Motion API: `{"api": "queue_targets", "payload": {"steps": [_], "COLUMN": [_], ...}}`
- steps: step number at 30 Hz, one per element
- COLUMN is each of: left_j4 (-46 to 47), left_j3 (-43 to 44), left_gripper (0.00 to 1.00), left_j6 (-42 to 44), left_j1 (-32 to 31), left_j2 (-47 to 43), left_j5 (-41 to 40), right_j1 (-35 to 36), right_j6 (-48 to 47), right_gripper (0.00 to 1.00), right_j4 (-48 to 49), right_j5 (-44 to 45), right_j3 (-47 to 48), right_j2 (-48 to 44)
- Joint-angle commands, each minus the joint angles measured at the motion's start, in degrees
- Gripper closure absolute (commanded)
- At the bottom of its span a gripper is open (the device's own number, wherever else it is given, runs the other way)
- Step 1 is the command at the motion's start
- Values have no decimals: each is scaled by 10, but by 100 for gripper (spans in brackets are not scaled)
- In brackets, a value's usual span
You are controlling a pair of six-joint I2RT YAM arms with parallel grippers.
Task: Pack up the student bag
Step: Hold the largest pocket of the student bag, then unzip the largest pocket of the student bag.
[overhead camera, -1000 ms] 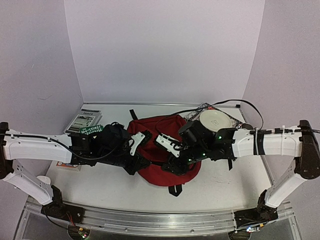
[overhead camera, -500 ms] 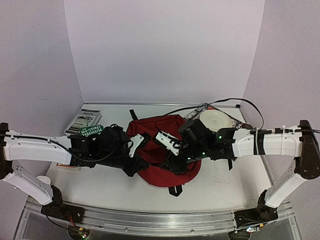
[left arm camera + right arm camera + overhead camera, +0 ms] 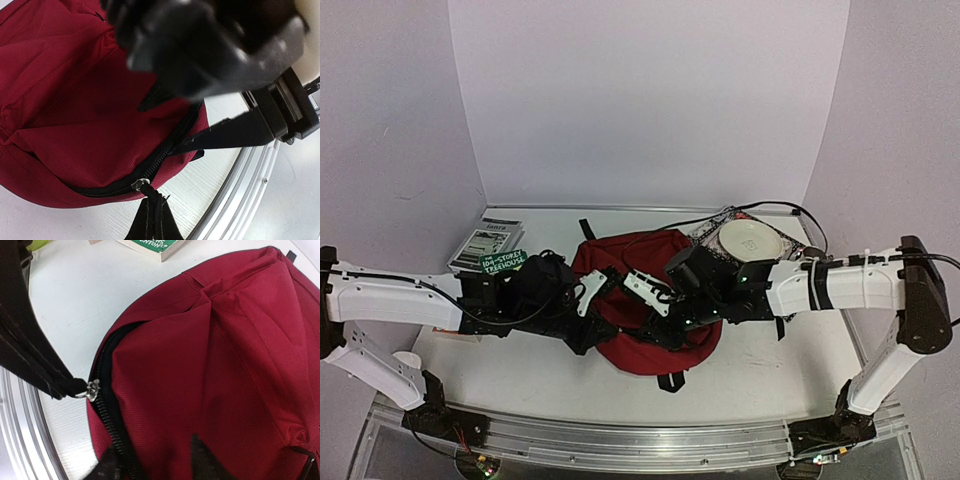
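Note:
The student bag, a dark red backpack, lies in the middle of the table. Its black zipper curves along the near edge, and the metal slider shows in the right wrist view. My left gripper is at the bag's front left, shut on the black zipper pull. My right gripper rests on top of the bag just right of the zipper. Its fingertips stand apart with red fabric between them. In the top view the right gripper sits over the bag's front.
A booklet and a green book lie at the back left. A white plate rests on a patterned notebook at the back right, with a black cable looping past. The metal rail runs along the table's front edge.
My right gripper has moved left and lower onto the bag's front, and its jaws have narrowed. The left gripper has stayed shut on the zipper pull, barely moving.

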Motion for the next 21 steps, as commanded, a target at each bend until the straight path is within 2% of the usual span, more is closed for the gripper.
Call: {"api": "queue_targets", "payload": {"steps": [1,3,5,8,14,21], "left_j4": [34,31,16,0,-23,-26], "left_j3": [-4,-8,-7,-8,-34,-52], "left_gripper": [100,100,100,100,100,100], "left_j6": [14,11,1,-12,-48,-72], "left_j1": [0,1,7,36,137,191], "left_j2": [-37,-36,-31,-24,1,60], "left_j5": [-26,-58,-91,-118,-159,-228], "right_j1": [0,0,1,0,0,1], "right_j6": [0,0,0,-1,2,11], "right_gripper": [82,95,100,100,100,100], "right_j4": [-15,-19,-24,-33,-52,-56], "right_j5": [0,-3,-8,-9,-21,-54], "right_j3": [10,6,0,-9,-21,-22], "right_j2": [-4,-16,-34,-57,-89,-120]}}
